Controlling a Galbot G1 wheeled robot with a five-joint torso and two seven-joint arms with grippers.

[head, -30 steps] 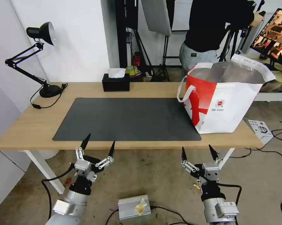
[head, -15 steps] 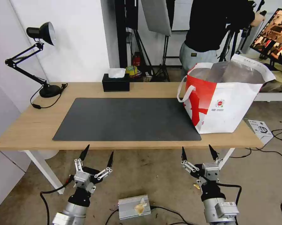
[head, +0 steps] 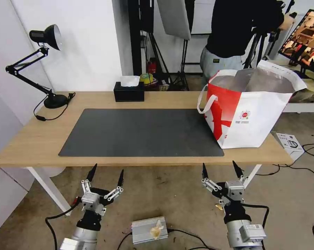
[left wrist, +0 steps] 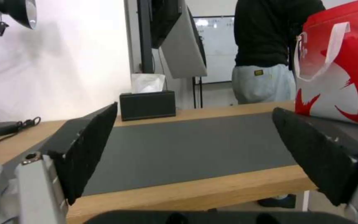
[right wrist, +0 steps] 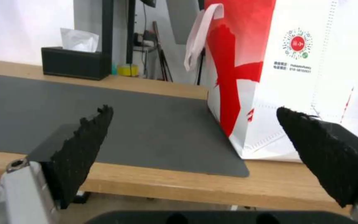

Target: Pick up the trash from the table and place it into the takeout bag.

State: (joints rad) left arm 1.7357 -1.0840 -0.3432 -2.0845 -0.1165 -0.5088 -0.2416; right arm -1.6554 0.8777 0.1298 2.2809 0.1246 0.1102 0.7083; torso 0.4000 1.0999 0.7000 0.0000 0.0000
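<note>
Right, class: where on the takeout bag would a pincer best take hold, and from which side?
The white loop handle of the takeout bag: it hangs clear of the bag's wall on the side facing the mat, so come from over the mat, probably.

The right gripper (right wrist: 193, 123) is spread wide, empty; ahead lies the table (right wrist: 154, 183) with its dark mat (right wrist: 104, 121), the takeout bag (right wrist: 303, 77) beyond one finger

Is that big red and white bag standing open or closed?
Open. The takeout bag stands upright on the table, its top spread wide so the silver foil lining shows inside.
</note>
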